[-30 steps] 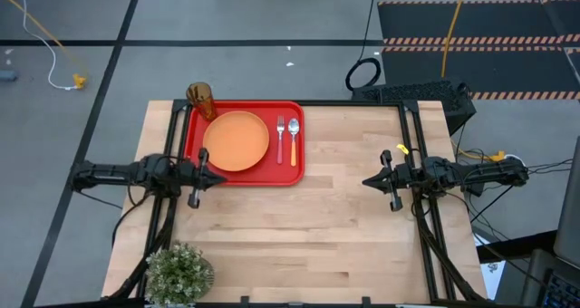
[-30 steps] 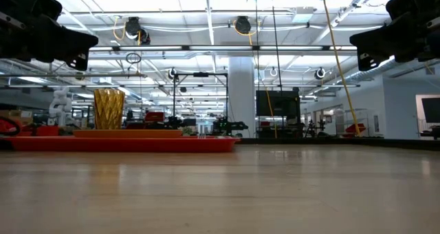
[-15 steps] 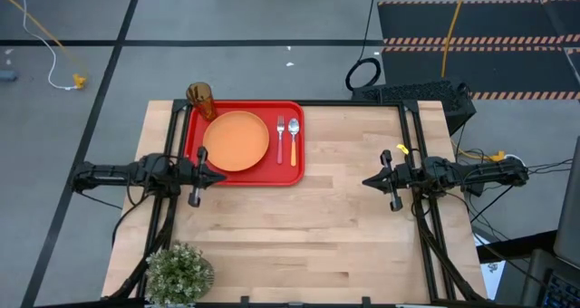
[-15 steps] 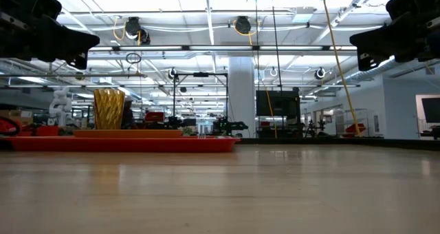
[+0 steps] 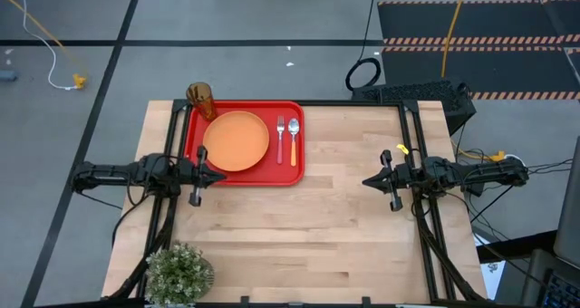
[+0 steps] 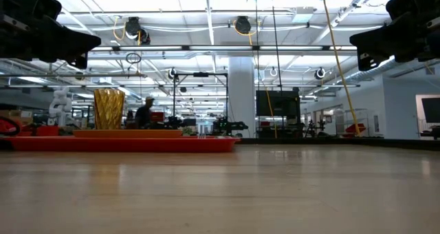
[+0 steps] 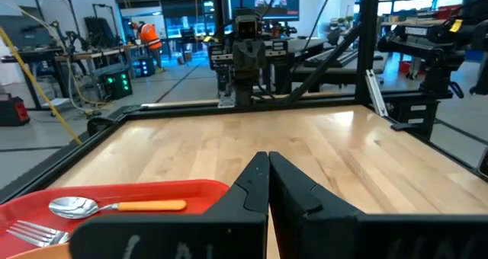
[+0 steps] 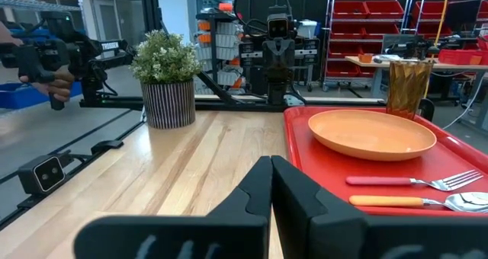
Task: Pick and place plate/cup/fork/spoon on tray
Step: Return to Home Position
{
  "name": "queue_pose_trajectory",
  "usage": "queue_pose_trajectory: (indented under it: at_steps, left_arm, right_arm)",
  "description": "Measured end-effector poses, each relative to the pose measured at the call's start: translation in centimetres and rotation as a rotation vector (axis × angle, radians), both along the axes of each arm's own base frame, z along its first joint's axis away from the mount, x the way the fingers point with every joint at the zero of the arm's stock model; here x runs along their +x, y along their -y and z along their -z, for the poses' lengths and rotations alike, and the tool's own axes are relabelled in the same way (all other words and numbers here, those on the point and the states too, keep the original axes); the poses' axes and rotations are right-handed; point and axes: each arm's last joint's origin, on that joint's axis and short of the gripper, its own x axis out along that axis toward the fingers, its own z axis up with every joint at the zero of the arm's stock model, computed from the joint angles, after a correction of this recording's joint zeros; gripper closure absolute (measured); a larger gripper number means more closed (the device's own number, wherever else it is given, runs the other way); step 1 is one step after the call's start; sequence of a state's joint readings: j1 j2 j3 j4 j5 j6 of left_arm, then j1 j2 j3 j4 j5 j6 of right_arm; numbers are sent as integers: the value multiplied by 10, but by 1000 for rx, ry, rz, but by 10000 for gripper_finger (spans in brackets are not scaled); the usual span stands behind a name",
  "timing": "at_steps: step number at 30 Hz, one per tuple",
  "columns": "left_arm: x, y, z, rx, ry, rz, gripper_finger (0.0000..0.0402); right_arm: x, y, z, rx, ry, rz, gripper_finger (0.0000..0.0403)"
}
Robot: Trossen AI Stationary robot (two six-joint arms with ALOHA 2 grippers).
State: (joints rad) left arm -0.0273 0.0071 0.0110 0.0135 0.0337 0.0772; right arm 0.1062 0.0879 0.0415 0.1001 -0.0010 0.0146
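Step in hand, judged: retreat to the rest pose, placing done.

- Tray [image 5: 245, 180]: upper left of bench [image 5: 344, 235] in high view.
- Plate [image 5: 236, 141]: on left half of tray.
- Fork [image 5: 281, 138], spoon [image 5: 293, 145]: side by side on tray, right of plate, not touching, heads toward frame top.
- Cup [image 5: 200, 98]: upright at tray's upper-left corner; inside the rim or just beyond, cannot tell.
- Left gripper [image 5: 216, 175]: hovering at tray's lower-left edge, fingers [image 7: 255, 187] pressed together, holding nothing.
- Right gripper [image 5: 370, 182]: mid-right of frame, well apart from tray, fingers [image 8: 259, 190] likewise clenched, empty.

Next move, judged: nothing to grasp; arms to settle clear of the tray's rim.
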Motion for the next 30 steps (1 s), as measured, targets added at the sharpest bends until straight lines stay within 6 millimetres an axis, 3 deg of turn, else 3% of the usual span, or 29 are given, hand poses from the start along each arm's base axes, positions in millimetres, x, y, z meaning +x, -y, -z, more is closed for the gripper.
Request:
queue_pose_trajectory:
  at_steps: [30]
  left_arm:
    - [0,-1,0,-57,3,-34,381]
  right_arm:
    - [0,0,0,0,0,0,403]
